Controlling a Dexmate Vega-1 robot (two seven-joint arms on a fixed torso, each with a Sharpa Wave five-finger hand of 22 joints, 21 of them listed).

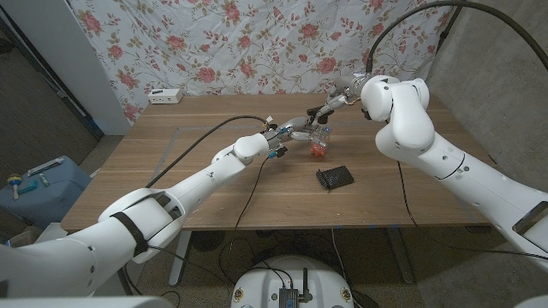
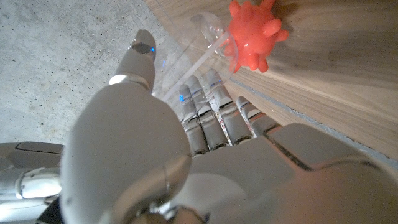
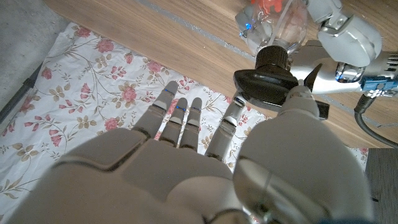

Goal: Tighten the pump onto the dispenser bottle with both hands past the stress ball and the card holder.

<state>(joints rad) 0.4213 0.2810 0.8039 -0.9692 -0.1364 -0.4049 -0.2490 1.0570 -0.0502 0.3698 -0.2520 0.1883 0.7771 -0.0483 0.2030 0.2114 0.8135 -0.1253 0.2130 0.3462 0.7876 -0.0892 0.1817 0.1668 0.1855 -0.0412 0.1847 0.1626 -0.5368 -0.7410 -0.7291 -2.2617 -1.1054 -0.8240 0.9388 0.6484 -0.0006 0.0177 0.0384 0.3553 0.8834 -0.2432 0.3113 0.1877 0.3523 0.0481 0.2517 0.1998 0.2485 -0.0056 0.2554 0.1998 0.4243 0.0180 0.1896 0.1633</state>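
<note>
Floral backdrop, wooden tabletop. Left hand is gripping the clear bottle mid-table, beside the red stress ball. Right hand is pinching the black pump, the bottle's long axis pointing toward it.

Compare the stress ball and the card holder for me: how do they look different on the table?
The stress ball is red-orange, round and spiky; the card holder is black, flat and angular. The ball sits right beside the clear dispenser bottle; the holder lies apart, nearer the robot. Neither is held.
</note>
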